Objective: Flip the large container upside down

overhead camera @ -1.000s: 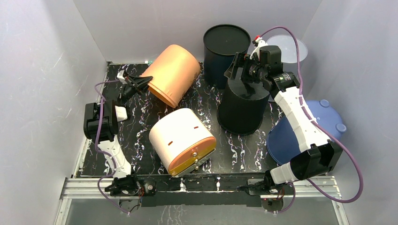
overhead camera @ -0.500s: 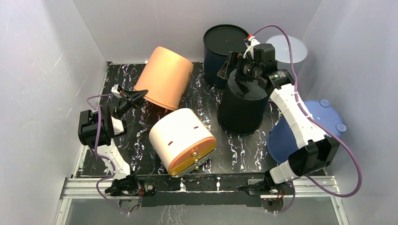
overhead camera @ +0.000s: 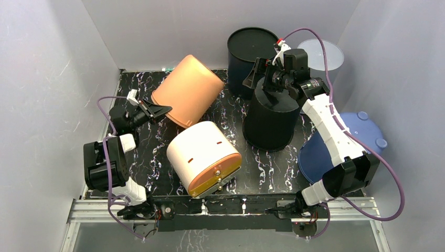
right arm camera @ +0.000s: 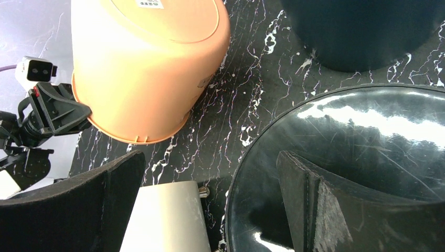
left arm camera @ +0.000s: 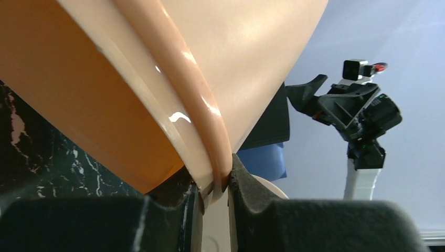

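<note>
One rim pinch: orange container (overhead camera: 184, 89) tilted, upper left of centre.
Left gripper (left arm camera: 215, 185) is clamped nearly shut on the rim lip; the tub leans, mouth angling tableward. Best to lower that rim slowly, grip firm, so it settles flat. Right gripper (overhead camera: 264, 80) gapes wide over the black container (overhead camera: 272, 118), holding nothing.

The white box with an orange lid (overhead camera: 202, 155) crowds the tilted orange plastic bucket (overhead camera: 186, 89). The black marbled desk (overhead camera: 155, 152) is bare left of both.

Lab test cell, white walls (overhead camera: 52, 79), marbled table (overhead camera: 152, 153)
</note>
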